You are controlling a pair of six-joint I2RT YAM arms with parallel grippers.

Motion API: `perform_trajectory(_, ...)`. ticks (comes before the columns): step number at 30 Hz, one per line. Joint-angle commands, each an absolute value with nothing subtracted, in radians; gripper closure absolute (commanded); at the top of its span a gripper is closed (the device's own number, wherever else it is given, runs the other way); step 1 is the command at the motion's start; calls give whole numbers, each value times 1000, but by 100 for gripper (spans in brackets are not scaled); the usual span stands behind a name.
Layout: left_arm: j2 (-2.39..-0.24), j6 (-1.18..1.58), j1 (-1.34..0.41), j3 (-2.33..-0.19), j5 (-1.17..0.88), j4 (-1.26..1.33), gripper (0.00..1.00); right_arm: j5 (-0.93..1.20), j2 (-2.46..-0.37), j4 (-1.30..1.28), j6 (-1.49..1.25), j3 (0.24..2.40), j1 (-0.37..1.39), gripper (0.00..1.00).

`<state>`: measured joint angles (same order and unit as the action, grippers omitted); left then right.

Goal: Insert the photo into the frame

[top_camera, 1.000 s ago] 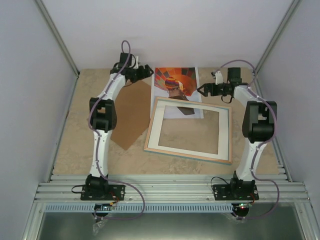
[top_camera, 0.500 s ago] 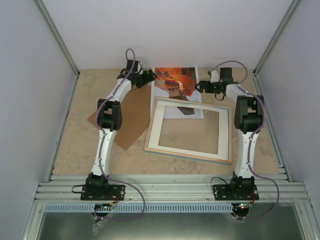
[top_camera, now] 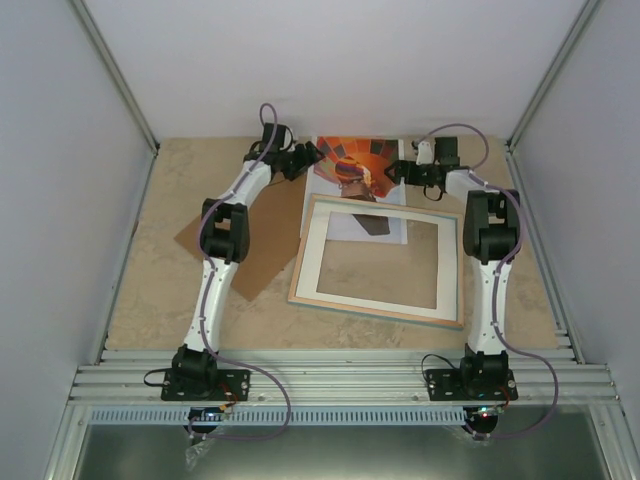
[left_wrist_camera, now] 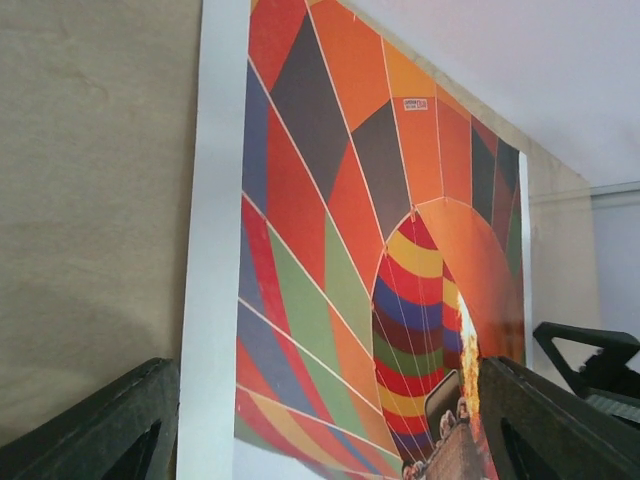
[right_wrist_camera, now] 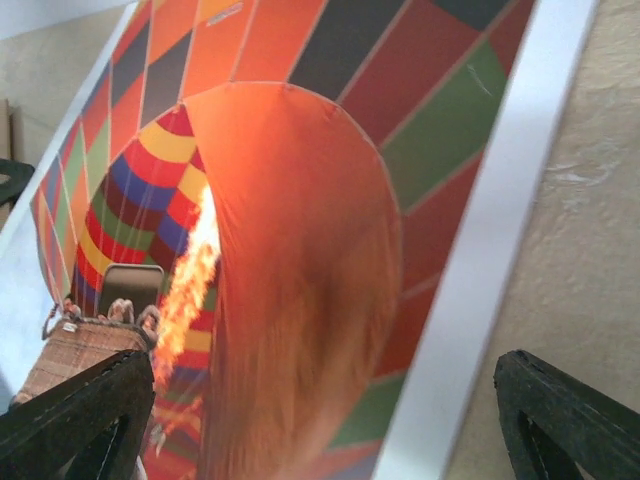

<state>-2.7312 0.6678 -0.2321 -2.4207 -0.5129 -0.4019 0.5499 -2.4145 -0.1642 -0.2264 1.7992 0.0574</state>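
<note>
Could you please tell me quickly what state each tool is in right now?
Left tool: open, straddling the photo's left edge, holding nothing.
Right tool: open, straddling the photo's right edge, holding nothing.

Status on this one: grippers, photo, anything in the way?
Left gripper and right gripper open, flanking the photo, nothing held. Photo face up, not yet framed. The frame overlaps the photo's near edge with its far rim.

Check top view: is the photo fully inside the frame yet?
No, most of the photo lies beyond the far rim of the frame, outside it.
</note>
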Motion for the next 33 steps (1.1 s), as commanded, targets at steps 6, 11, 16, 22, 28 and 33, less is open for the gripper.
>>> perform_trajectory(6,-2739,805,-250,-2318,-682,-300,20,638,-2498,-207,-294,1776,77,13)
perform_trajectory(11,-2713,821,-250,-2280,-703,-225,29,697,-2483,-145,-328,1749,69,24)
perform_trajectory(16,-2700,832,-250,-2237,-734,-166,25,800,-2475,-74,-374,1732,53,25)
perform_trajectory(22,-2686,798,-250,-2199,-767,-110,26,862,-2460,27,-412,1704,45,26)
perform_trajectory(28,-2632,767,-249,-2113,-821,22,32,862,-2448,43,-420,1709,36,28)
perform_trajectory(33,-2593,749,-249,-2058,-896,120,26,847,-2449,48,-419,1723,31,32)
